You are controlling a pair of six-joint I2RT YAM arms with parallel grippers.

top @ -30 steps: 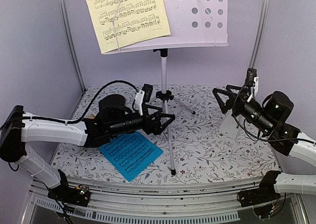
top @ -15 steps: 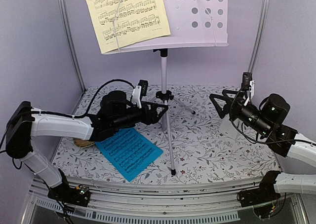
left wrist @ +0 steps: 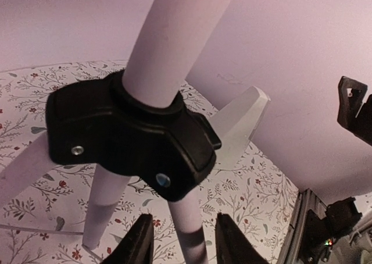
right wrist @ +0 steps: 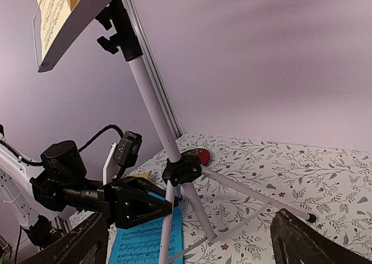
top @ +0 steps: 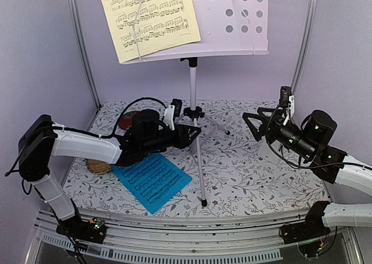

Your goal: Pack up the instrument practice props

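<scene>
The music stand has a white perforated desk (top: 232,20) that carries a pale-yellow sheet (top: 151,17). Its pole runs down to a black hub (top: 192,111) over silver tripod legs. My left gripper (top: 195,135) sits just below that hub. In the left wrist view its jaws (left wrist: 183,223) stand either side of the front leg (left wrist: 189,235), with a small gap on each side. A blue sheet (top: 152,179) lies flat under the left arm. My right gripper (top: 258,121) hangs open and empty right of the stand. The white metronome (top: 268,150) is partly hidden behind it.
A round red dish (top: 125,123) lies at the back left behind the left arm. Part of a woven tray (top: 99,166) shows under that arm. Purple walls and metal posts close in the floral mat on three sides.
My left arm has moved back and right to the stand's front leg, and its jaws have narrowed round it. My right gripper has drifted slightly left and stayed open.
</scene>
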